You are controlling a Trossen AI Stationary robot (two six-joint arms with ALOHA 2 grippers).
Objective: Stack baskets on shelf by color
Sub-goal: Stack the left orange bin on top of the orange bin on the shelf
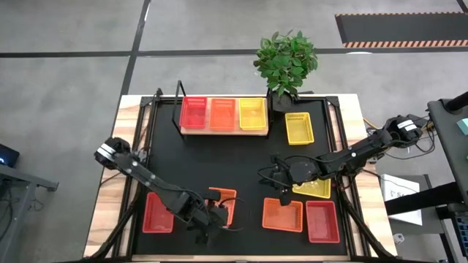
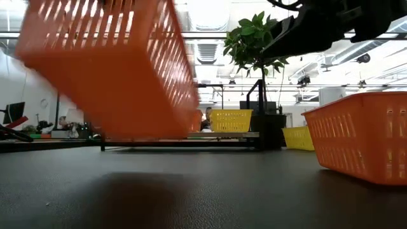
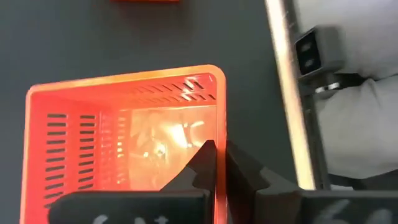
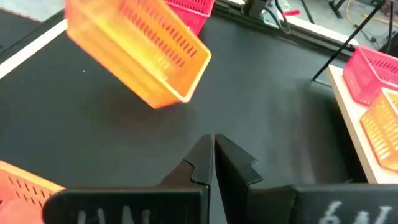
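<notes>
1. Black worktop (image 1: 241, 157) on a light-wood table; we go near edge to far edge.
2. Near edge, left corner: red basket (image 1: 159, 213) flat on the worktop.
3. Just beside it, left gripper (image 1: 219, 217) pinches the side wall of an orange basket (image 1: 221, 204), one finger inside, one outside; the low view shows that basket tilted and off the surface.
4. Near edge, right side: second orange basket (image 1: 282, 215) and pink basket (image 1: 322, 221), side by side.
5. Mid-worktop: right gripper (image 1: 272, 177), fingers pressed together, holding nothing. Yellow basket (image 1: 313, 188) lies under that arm.
6. Nearer the far edge: another yellow basket (image 1: 299, 128), alone.
7. Far edge: shelf (image 1: 223, 131) carrying a red, orange and yellow basket in a row; potted plant (image 1: 286, 60) beside it.
</notes>
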